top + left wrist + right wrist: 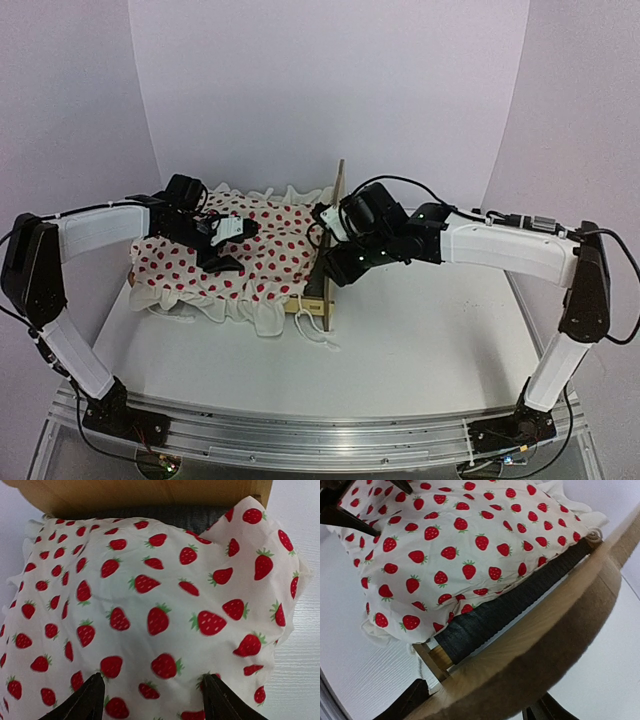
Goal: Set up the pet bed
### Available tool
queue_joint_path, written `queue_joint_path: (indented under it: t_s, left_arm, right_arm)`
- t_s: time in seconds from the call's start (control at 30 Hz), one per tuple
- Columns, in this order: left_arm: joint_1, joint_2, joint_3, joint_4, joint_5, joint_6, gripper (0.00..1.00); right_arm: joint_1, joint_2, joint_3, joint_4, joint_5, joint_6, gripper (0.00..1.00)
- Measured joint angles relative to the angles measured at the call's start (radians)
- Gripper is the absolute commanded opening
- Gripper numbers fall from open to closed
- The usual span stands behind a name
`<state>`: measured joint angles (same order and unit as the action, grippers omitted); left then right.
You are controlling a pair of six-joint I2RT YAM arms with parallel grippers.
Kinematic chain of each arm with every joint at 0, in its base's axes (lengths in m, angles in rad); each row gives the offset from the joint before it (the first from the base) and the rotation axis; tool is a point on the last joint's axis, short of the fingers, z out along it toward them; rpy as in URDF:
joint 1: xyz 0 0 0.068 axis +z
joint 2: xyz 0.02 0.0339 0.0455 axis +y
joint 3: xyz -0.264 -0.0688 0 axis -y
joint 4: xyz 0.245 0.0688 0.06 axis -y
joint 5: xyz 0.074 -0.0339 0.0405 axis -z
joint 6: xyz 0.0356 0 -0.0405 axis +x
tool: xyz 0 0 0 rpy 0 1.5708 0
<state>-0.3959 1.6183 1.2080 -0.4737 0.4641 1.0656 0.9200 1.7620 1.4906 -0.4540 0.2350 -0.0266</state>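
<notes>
**Top external view: blanket is on the bed, tidying is left**

We see the bed standing on the left part of the table, its headboard upright at the end nearer our right arm. The blanket lies over the base and covers nearly all of it. Its ruffles spill past the near rail and the foot end onto the table. In the right wrist view a strip of grey felt shows bare between the blanket's edge and the headboard, and the cloth there is bunched, not flat.

Our left gripper hangs over the middle of the blanket. Its fingers are spread wide, tips at or just above the cloth, with nothing pinched between them. Our right gripper is at the headboard, and its fingers straddle the board's edge, one on each side of the wood. The plywood is much thinner than the gap, so they stand open around it.

We judge the main step done: the blanket is on the frame. What seems left is to draw the cloth up to the headboard so the felt is hidden, then smooth the wrinkles and even out the overhang. White ties trail on the table by the near corner and may want tucking in. The frame looks light, so we expect it to slide unless one arm steadies it.
</notes>
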Motion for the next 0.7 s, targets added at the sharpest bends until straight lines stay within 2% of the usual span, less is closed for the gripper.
queue_joint_path:
  t_s: [0.17, 0.37, 0.47, 0.53, 0.63, 0.7]
  left_arm:
    - [0.069, -0.007, 0.035, 0.032, 0.001, -0.080, 0.69]
    - [0.088, -0.042, 0.047, 0.037, 0.005, -0.191, 0.70]
    - [0.105, -0.051, 0.076, 0.044, 0.005, -0.226, 0.71]
    - [0.115, -0.060, 0.082, 0.057, 0.005, -0.238, 0.71]
    - [0.124, -0.072, 0.082, 0.066, 0.004, -0.255, 0.72]
    - [0.129, -0.074, 0.080, 0.075, 0.004, -0.259, 0.72]
  right_arm:
    - [-0.010, 0.015, 0.006, 0.007, 0.162, 0.079, 0.64]
    - [-0.070, 0.004, -0.019, -0.025, 0.373, 0.211, 0.64]
    - [-0.185, -0.064, -0.097, -0.014, 0.358, 0.260, 0.64]
    - [-0.305, -0.113, -0.144, -0.021, 0.344, 0.263, 0.66]
    - [-0.489, -0.163, -0.172, -0.070, 0.357, 0.228, 0.69]
    - [-0.566, -0.187, -0.178, -0.107, 0.346, 0.186, 0.72]
